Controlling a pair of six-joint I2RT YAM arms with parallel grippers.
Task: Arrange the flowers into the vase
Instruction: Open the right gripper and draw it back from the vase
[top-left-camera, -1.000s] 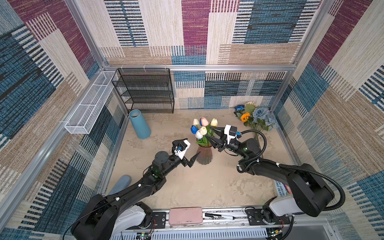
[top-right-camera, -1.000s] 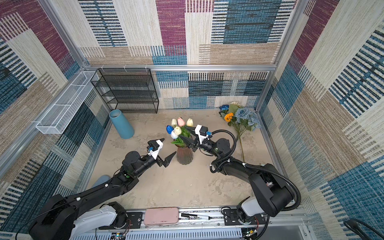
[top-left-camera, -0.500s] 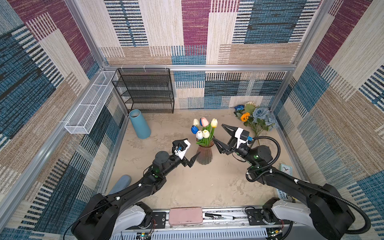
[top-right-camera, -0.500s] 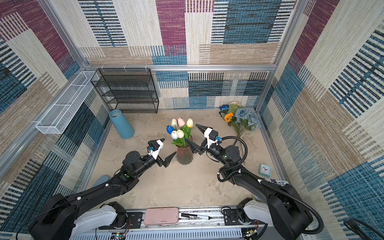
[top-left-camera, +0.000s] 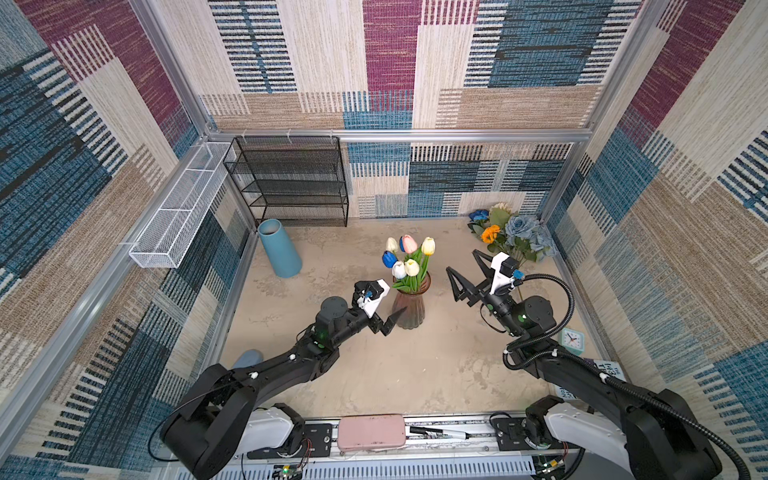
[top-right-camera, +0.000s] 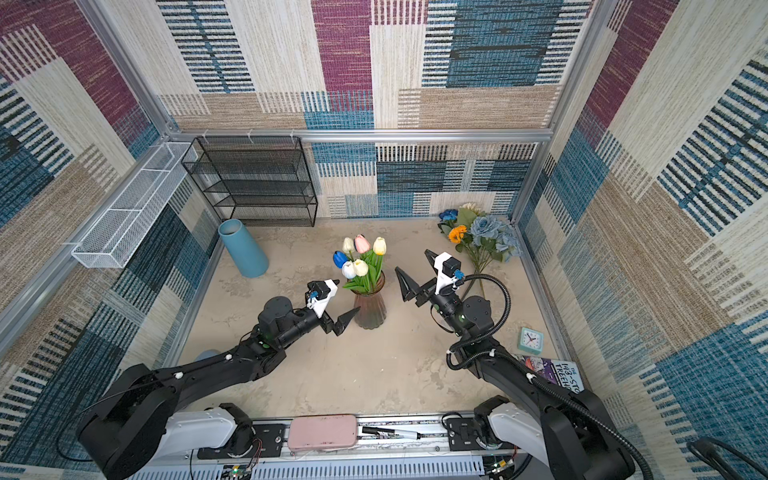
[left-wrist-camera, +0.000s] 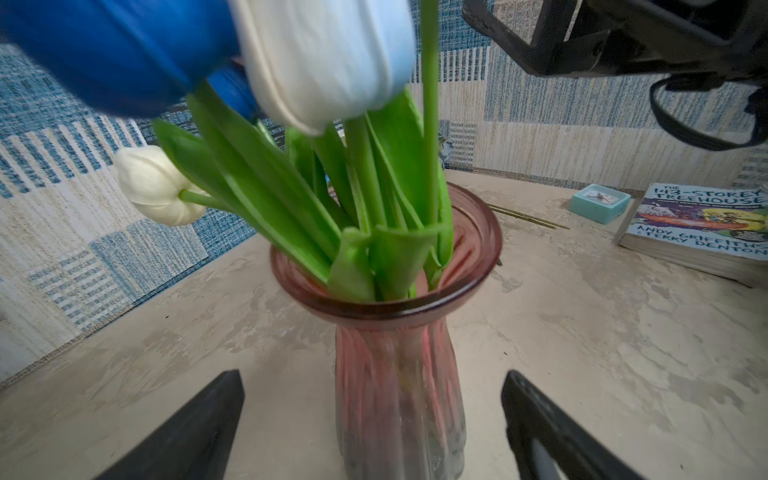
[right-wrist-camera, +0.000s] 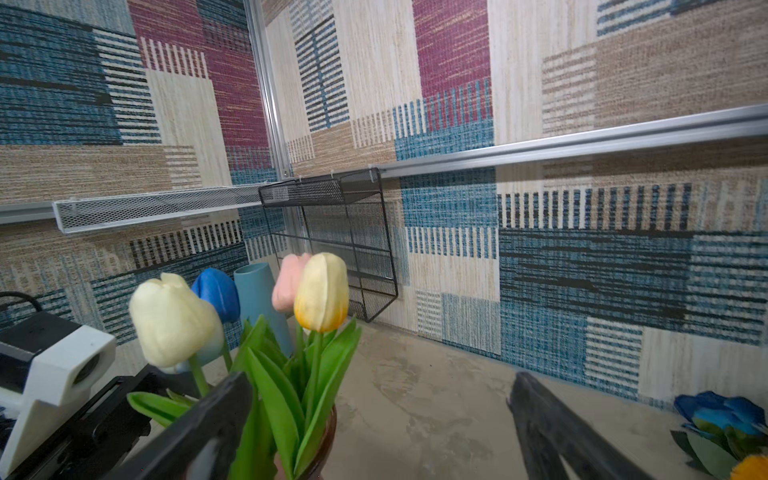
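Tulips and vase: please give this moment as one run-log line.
tulips: in pink vase | left end effector: open, just short of vase | right end effector: open, empty | other flowers: lying by far wall

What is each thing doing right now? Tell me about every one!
pink vase: upright.
tulips: standing in the pink vase.
rose and sunflower bunch: lying flat, outside any vase.
blue vase: upright, no flowers.
left gripper: open, fingers just short of pink vase.
right gripper: open, holding nothing.
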